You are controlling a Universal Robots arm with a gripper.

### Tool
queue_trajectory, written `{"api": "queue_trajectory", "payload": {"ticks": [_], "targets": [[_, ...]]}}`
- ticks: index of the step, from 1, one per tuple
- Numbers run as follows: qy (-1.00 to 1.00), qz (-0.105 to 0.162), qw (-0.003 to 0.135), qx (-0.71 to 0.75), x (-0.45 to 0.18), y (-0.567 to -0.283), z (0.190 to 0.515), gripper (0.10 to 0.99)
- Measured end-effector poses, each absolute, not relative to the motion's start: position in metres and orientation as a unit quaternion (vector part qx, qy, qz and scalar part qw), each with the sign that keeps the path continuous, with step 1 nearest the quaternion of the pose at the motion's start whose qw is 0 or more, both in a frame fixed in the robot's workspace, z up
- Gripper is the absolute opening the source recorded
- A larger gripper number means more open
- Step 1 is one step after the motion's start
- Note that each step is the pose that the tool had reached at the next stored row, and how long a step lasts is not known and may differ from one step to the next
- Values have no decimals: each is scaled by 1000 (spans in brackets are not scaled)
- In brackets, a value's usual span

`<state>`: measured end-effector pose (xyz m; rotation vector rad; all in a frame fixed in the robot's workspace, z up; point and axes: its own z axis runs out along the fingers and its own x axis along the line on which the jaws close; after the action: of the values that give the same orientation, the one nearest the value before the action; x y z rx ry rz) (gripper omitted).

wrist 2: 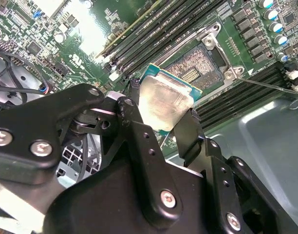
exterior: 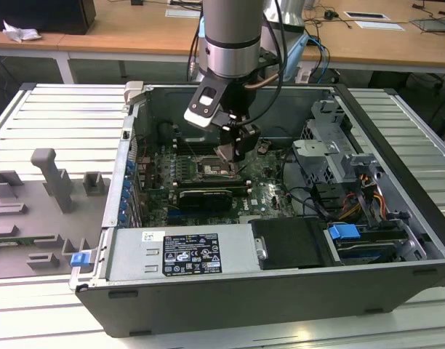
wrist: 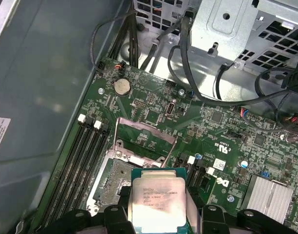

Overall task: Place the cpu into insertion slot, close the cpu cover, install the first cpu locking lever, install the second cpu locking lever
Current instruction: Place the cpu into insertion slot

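Exterior view: high up, looking down into the open computer case — far enough back to see all of it.
First wrist view: rides on the arm, very close, looking down at the green board past the end effector.
Second wrist view: close too — peeks over the end effector, tilted.
Shared: both wrist views see the cpu and insertion slot; the exterior view sees that spot from far.

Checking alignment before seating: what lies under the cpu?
The cpu, gripped by the tool, hangs over the insertion slot, the cpu cover open. Part of the slot shows; the rest is hidden by the chip.
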<state>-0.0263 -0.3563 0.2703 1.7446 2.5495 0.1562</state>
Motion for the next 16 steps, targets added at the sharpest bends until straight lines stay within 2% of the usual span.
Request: {"api": "queue_trajectory", "payload": {"ticks": [16], "targets": [[819,50,25,572,-26,-356,263,529]]}}
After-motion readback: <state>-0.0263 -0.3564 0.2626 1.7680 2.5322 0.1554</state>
